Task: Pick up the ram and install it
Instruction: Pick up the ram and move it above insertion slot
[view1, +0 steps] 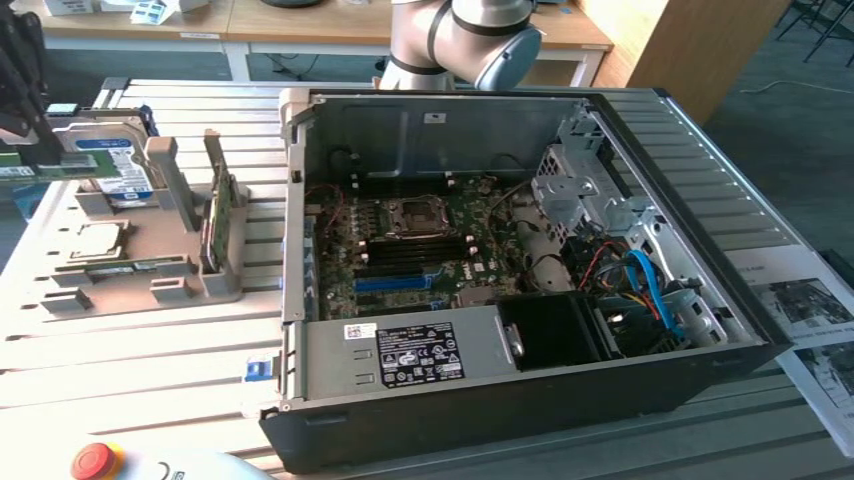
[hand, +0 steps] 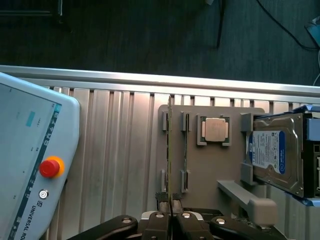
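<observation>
We see the black gripper (hand: 170, 202), jaws closed on the long, thin green circuit-board ram (hand: 170, 150), over the grey plastic parts tray (hand: 210, 170).

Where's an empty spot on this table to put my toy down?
Free: the bare table slats between the grey holder, the computer case and the red-button controller. Also the slats beside the case near the papers. Crowded: the holder and inside the case.
</observation>
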